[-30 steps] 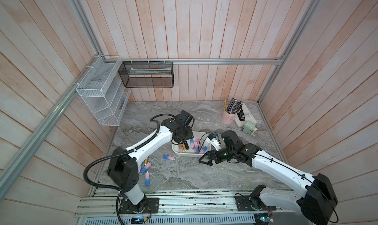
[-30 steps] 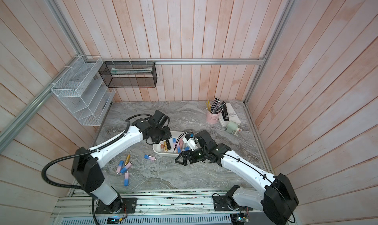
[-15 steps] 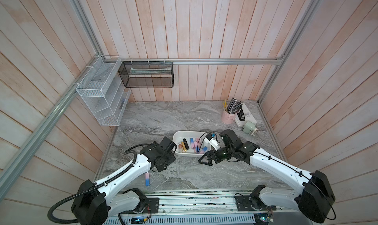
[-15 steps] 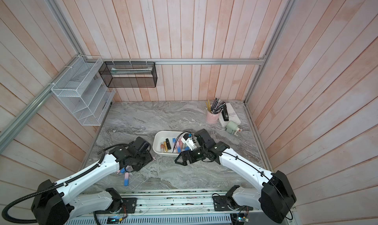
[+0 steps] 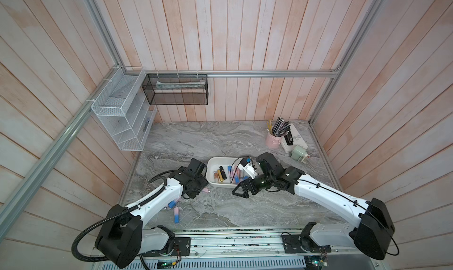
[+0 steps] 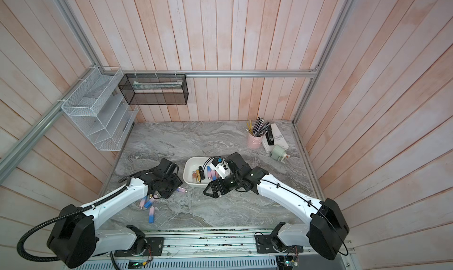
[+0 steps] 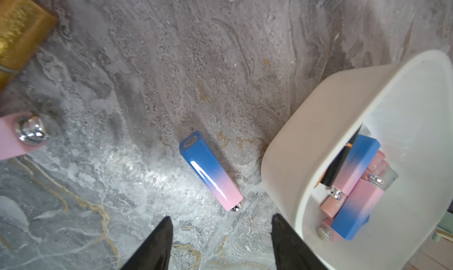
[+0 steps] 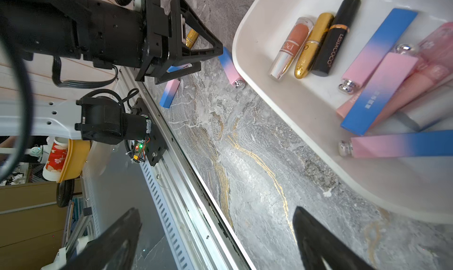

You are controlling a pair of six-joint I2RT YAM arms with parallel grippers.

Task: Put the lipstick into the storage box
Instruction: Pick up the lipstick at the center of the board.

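Left wrist view gave you what the top views hid. The lipstick (image 7: 210, 170), blue fading to pink, lay flat on the table (image 7: 220, 48) just outside the box (image 7: 301, 124) wall. Your left gripper (image 7: 221, 221) sat just short of its silver-tipped end, jaws partly apart with nothing between them. In both top views that gripper's body covered all but the lipstick's pink end.

Right wrist view best showed you the box's contents. A clear tube (image 8: 290, 48), a gold tube (image 8: 311, 45) and a black tube (image 8: 335, 35) lay side by side. Next to them was a heap of blue-pink bars (image 8: 377, 89) and pink tubes. Your right gripper (image 8: 218, 213) hung over bare table near the box's long side, jaws wide and empty. In both top views your right wrist covered part of the box.

Loose lipsticks (image 5: 177, 214) lay beside your left arm. At the edge of the left wrist view you also had a gold lipstick (image 7: 17, 28) and a pink lipstick (image 7: 12, 136). A cup (image 5: 273, 140) of pencils and a book (image 5: 297, 134) stood in the far right corner, well apart. The rack (image 5: 122, 116) and basket (image 5: 176, 89) hung on the walls.
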